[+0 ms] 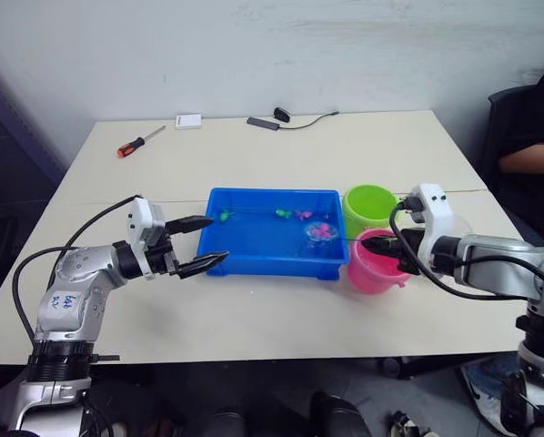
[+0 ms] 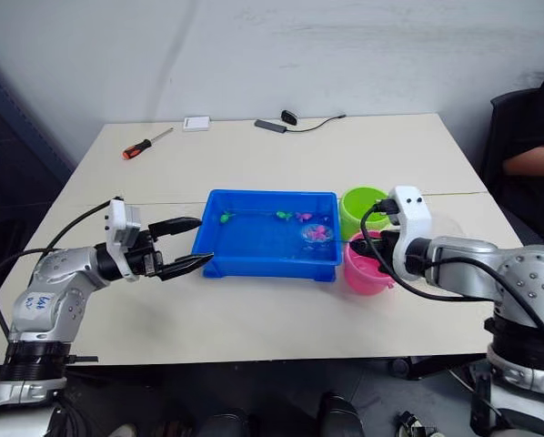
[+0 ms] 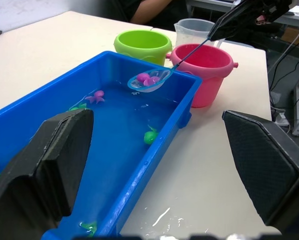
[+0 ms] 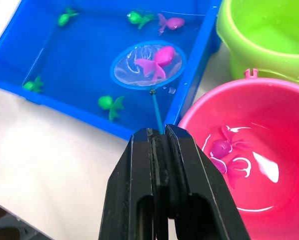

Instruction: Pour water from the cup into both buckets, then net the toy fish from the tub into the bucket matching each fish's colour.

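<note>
The small round net with a blue hoop and fine mesh [image 4: 148, 65] hangs just above the water at the right end of the shallow bright blue plastic tub [image 1: 219, 259], cradling a pink toy fish [image 4: 157, 60]. Its thin dark stick runs back to the right gripper [image 4: 159, 137], whose black fingers are pinched tight on the handle's end. Judging by its build, the net is light and a little whippy, so the wet fish could slide off if the hoop tilts; holding the stick's far end keeps it level. The pink plastic bucket [image 4: 269, 105] beside the tub already holds pink fish in water; the lime green bucket [image 4: 269, 35] stands behind it. The left gripper [image 1: 201, 244] hovers spread wide, empty, at the tub's left end.
</note>
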